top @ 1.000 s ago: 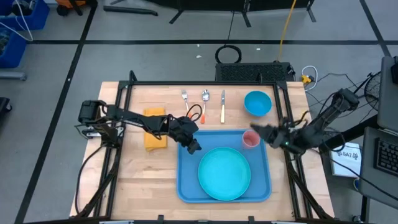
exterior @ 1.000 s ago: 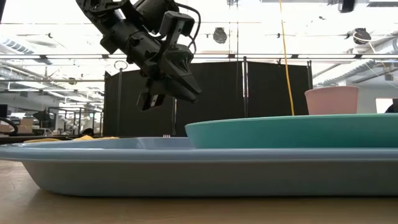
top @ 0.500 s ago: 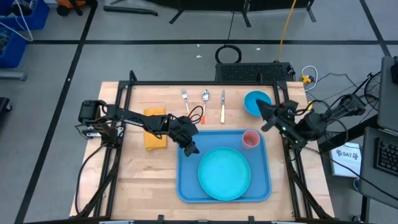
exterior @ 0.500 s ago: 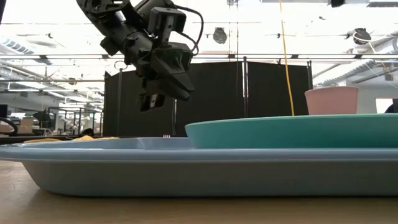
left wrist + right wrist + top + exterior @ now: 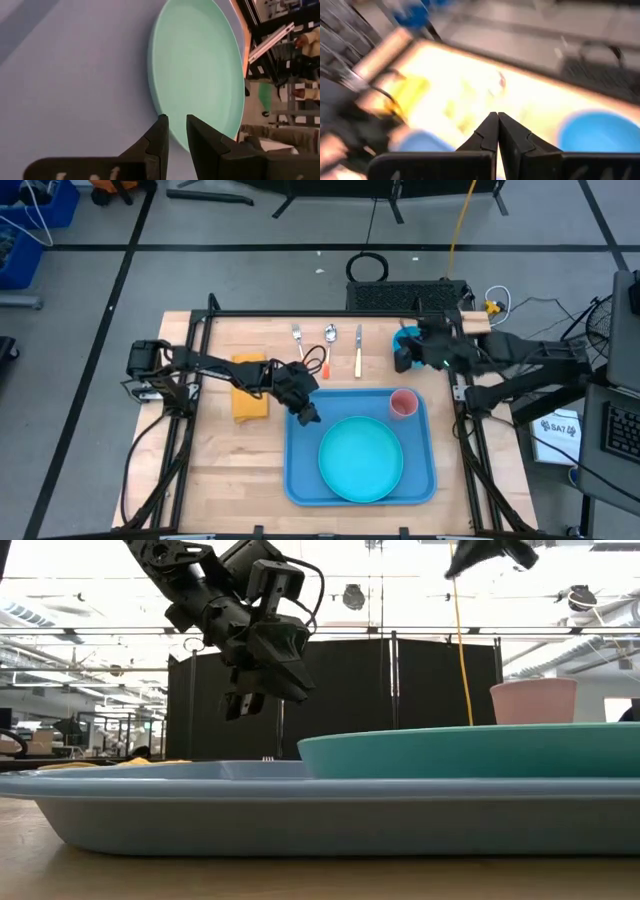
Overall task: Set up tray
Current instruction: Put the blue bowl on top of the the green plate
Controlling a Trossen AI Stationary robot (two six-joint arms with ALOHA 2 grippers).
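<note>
The blue tray (image 5: pixel 303 465) lies at the table's near middle. On it rest a round teal plate (image 5: pixel 360 458) and, in its far right corner, an upright pink cup (image 5: pixel 403 403). My left gripper (image 5: pixel 308 416) hovers above the tray's far left corner, narrowly open and empty; past its fingertips (image 5: pixel 176 131) I see the plate's rim (image 5: pixel 200 65) and the tray floor (image 5: pixel 75 75). My right gripper (image 5: pixel 407 357) is shut and empty, held high over the blue bowl (image 5: pixel 413 337) beyond the tray's far right corner. In the right wrist view the bowl (image 5: pixel 597 132) shows beside the shut gripper (image 5: pixel 497 119).
A fork (image 5: pixel 297 335), orange-handled spoon and knife lie in a row near the far edge. A yellow cloth (image 5: pixel 250 388) lies left of the tray. In the low view the cup (image 5: pixel 533 700) stands behind the plate (image 5: pixel 470 752).
My right gripper has swung from beside the pink cup toward the table's far edge, ending above the blue bowl. The cup stays upright on the tray. My left gripper has stayed above the tray's far left corner, turning only slightly.
</note>
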